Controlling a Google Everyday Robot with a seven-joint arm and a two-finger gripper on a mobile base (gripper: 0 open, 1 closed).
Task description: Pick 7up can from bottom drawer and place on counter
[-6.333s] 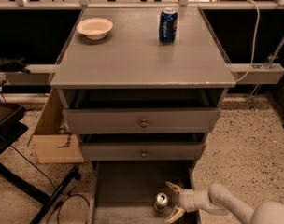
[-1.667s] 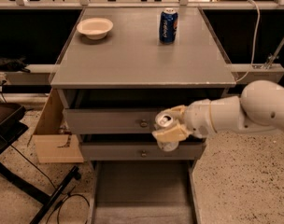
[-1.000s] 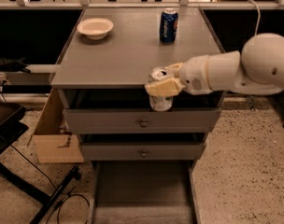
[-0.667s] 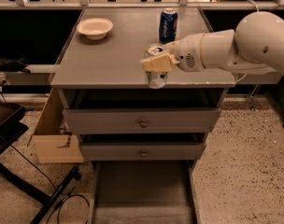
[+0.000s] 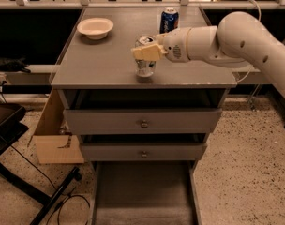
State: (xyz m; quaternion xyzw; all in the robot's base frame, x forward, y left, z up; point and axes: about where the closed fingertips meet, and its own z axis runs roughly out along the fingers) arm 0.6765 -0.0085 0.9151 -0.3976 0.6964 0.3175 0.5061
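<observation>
Setting the 7up can [image 5: 145, 68] down on the surface [image 5: 105, 64]: the tool [image 5: 146, 53] was pinched on the can's upper half, reaching in from the right on the white arm [image 5: 227, 36]; the can stood upright over the front middle of the surface, close to the front edge; whether its base already touched the grey top could not be told. The bowl [image 5: 95, 27] lay at the back left and the Pepsi can [image 5: 169, 20] at the back, both well apart from the held can; the bottom drawer [image 5: 145, 191] stood pulled out below. Judged good practice for this step: lower straight down with the can kept vertical until the base sits flat; spread the fingers only once the weight rests on the surface; open evenly so that neither finger drags the thin wall; draw the tool back the way it points, towards the right, not forwards, since a nudge towards the near edge would probably tip the can off.
</observation>
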